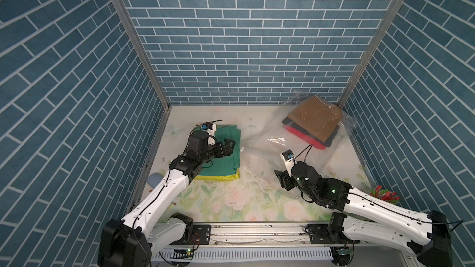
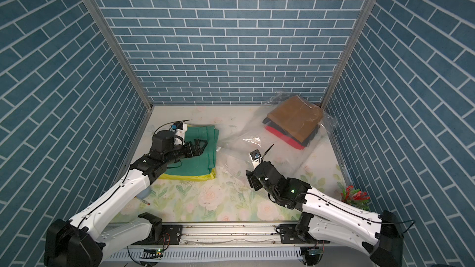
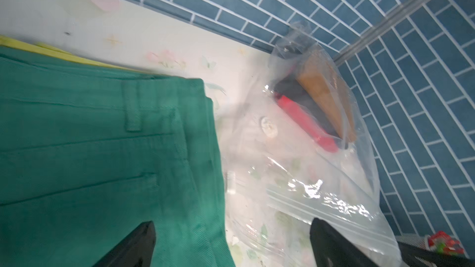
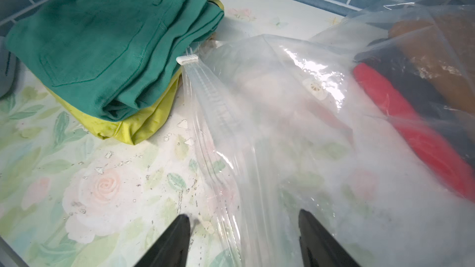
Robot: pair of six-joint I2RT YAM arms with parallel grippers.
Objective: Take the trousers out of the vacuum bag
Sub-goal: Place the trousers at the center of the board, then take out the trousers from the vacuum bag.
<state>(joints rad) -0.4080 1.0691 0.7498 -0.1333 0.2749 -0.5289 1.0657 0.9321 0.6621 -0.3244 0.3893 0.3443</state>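
On the floral-print counter (image 1: 231, 204), the green trousers (image 1: 226, 165) lie folded on top of the lime-yellow trousers (image 1: 221, 178) at the left side, both outside the vacuum bag (image 1: 262, 147). The bag spreads from just beside this stack to the far right corner, where it holds the mustard-brown trousers (image 1: 314, 118) over the black trousers (image 4: 401, 73) and the red trousers (image 1: 299, 133). A grey-blue oval case (image 1: 155, 179) sits at the left counter edge, partly hidden by the left arm; a cluster of red and green plastic pieces (image 1: 384, 192) sits at the right edge. The left arm reaches over the stack; the left end effector (image 1: 231, 147) hangs above the bag-side edge of the green trousers, released and spread wide, grasping nothing. The right arm lies low; the right end effector (image 4: 243, 213) is parted, with the zip strip (image 4: 213, 93) running between its jaws unclamped. The bag is glossy, crinkled film with a white slider (image 4: 187, 59) and a round valve (image 4: 314, 88). The green cloth is twill with stitched pockets.
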